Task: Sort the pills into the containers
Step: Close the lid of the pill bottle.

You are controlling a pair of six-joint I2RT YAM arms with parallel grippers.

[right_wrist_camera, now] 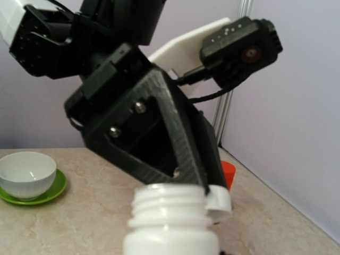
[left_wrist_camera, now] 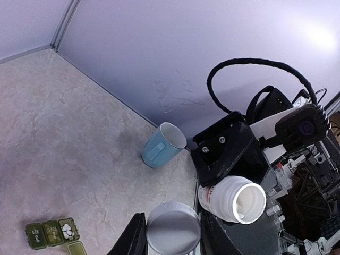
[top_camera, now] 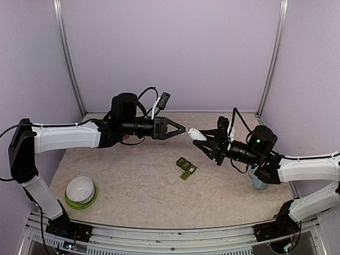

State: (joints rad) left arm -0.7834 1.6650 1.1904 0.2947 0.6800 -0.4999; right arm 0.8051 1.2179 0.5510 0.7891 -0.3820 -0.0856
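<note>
The containers (top_camera: 186, 167), a small dark green strip of compartments, lie on the table between the arms. In the left wrist view one compartment of the containers (left_wrist_camera: 52, 232) holds white pills (left_wrist_camera: 67, 230). My left gripper (top_camera: 182, 129) is shut on a white cap (left_wrist_camera: 173, 229), which it holds just off the mouth of a white bottle (top_camera: 196, 134). My right gripper (top_camera: 205, 139) is shut on that bottle's body and holds it tilted above the table. The bottle's mouth (left_wrist_camera: 248, 202) is uncovered, and the cap (right_wrist_camera: 219, 201) hangs beside its threaded neck (right_wrist_camera: 170, 204).
A white bowl (top_camera: 80, 187) on a green saucer (top_camera: 85, 203) stands at the front left. A light blue mug (left_wrist_camera: 163, 144) stands near the right wall, behind my right arm. An orange-red bottle (right_wrist_camera: 227, 174) stands by the wall.
</note>
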